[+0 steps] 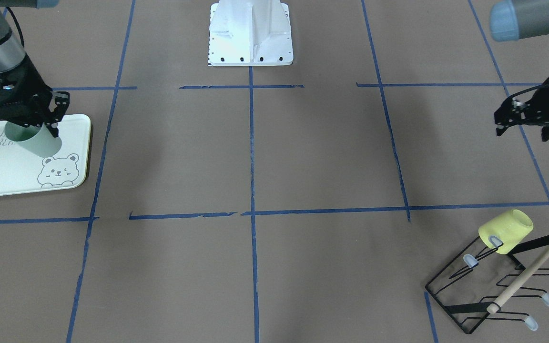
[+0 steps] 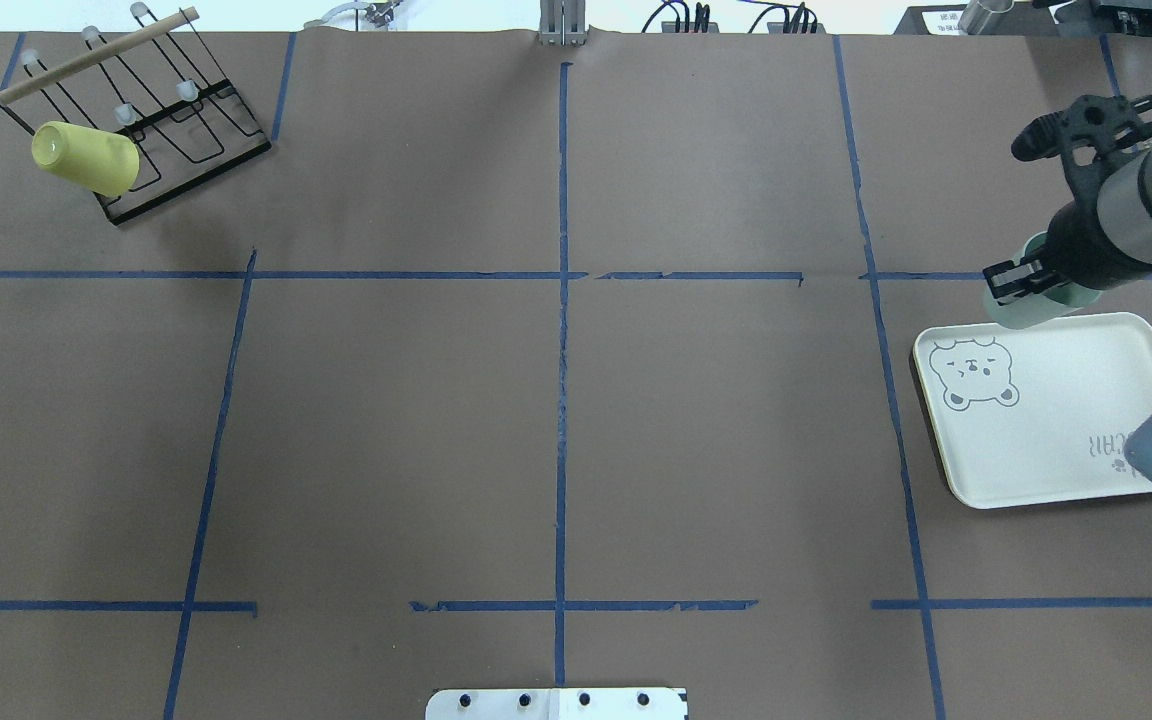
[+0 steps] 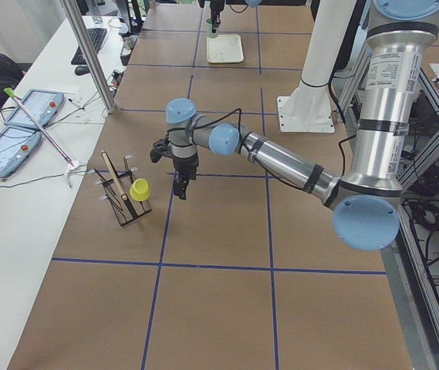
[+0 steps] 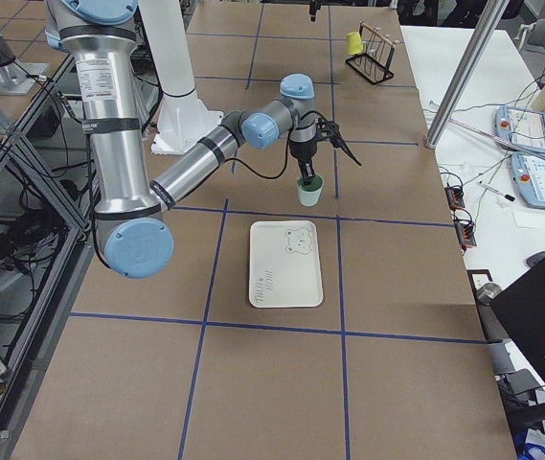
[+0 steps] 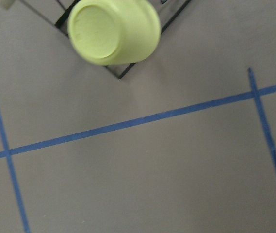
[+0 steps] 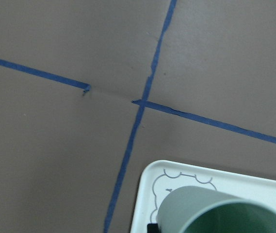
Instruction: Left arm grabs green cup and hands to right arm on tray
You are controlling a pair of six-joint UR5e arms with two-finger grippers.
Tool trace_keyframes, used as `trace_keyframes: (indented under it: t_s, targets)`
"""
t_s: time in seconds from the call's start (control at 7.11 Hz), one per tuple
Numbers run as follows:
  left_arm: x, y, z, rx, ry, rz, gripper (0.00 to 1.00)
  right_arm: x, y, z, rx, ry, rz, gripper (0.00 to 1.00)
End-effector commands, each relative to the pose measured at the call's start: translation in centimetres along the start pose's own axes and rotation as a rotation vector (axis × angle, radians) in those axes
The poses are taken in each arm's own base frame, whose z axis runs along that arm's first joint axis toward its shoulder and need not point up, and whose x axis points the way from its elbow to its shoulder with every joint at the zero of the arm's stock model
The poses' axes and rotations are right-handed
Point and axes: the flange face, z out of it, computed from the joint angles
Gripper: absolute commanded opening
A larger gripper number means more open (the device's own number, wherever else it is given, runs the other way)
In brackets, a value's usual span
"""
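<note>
The green cup (image 1: 36,140) is held tilted in my right gripper (image 1: 41,125), which is shut on its rim. It hangs just over the tray (image 1: 3,171), above the end with the bear drawing. The overhead view shows the cup (image 2: 1026,308) at the tray's (image 2: 1046,420) far edge, and the right wrist view shows its mouth (image 6: 225,213) over the tray's corner (image 6: 150,179). My left gripper (image 1: 505,116) is open and empty, in the air above the table near the rack.
A yellow cup (image 1: 505,231) hangs on a black wire rack (image 1: 493,281) with a wooden bar, close to the left gripper; it also shows in the left wrist view (image 5: 113,31). The white robot base (image 1: 250,33) stands at the table's edge. Blue tape lines cross the brown table.
</note>
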Motion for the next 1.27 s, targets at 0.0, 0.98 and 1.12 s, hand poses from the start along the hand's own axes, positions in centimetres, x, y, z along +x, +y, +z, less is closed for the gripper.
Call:
trace_keyframes:
  t_s: [0.0,0.98,1.12]
  targets:
    - [-10.9,8.4,-0.8,-0.003,0.077,-0.037,1.0,6.6,3.0,1.6,0.037,-0.06,-0.014,0.0]
    - [-16.7,17.4,-1.3,0.015,0.083,-0.164,1.0,9.4,5.4,8.8,0.041,-0.013,0.123,0.02]
    - [-16.7,17.3,-1.3,0.016,0.083,-0.163,1.0,8.7,5.9,10.4,0.019,0.0,0.115,0.03]
